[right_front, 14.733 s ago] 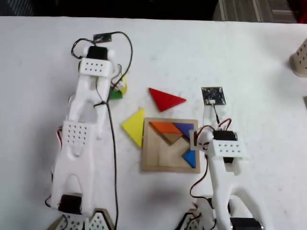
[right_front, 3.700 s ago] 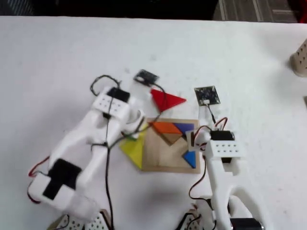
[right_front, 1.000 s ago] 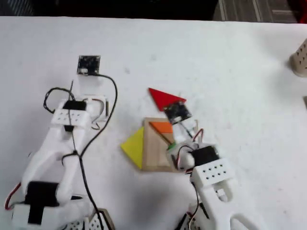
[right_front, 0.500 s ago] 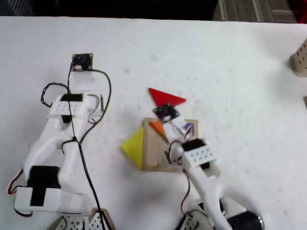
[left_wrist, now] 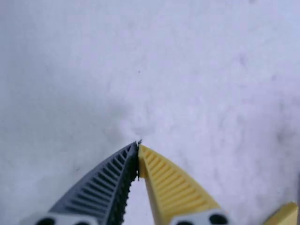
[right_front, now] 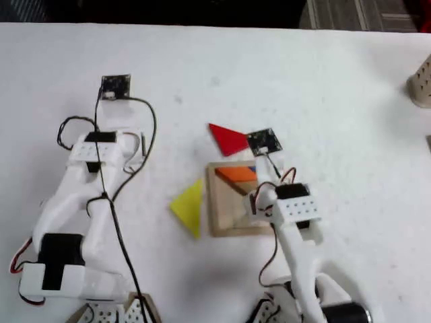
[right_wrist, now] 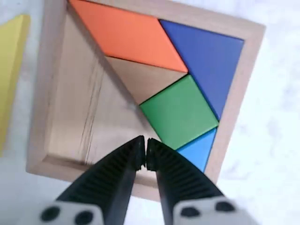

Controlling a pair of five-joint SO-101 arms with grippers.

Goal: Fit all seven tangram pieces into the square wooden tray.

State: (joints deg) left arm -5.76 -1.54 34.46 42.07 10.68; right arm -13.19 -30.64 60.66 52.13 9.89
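The square wooden tray (right_front: 214, 202) (right_wrist: 44, 101) lies mid-table. In it sit an orange parallelogram (right_wrist: 126, 35) (right_front: 237, 173), a large blue triangle (right_wrist: 206, 58), a wood-coloured triangle (right_wrist: 143, 77), a green square (right_wrist: 180, 112) and a small light-blue triangle (right_wrist: 197, 150). My right gripper (right_wrist: 144, 147) is shut and empty, low over the tray's bare part beside the green square. A yellow triangle (right_front: 190, 205) (right_wrist: 11, 70) lies on the table just left of the tray. A red triangle (right_front: 227, 138) lies beyond it. My left gripper (left_wrist: 137, 157) is shut over bare table, far left.
The left arm (right_front: 94, 161) stretches along the table's left side, and the right arm (right_front: 296, 215) covers the tray's right part. A beige perforated object (right_front: 423, 81) stands at the right edge. The table's far edge runs along the top.
The right arm has swung right and straightened over the tray. The tray has slid slightly right, away from the yellow triangle. The left arm has kept still for the last half second.
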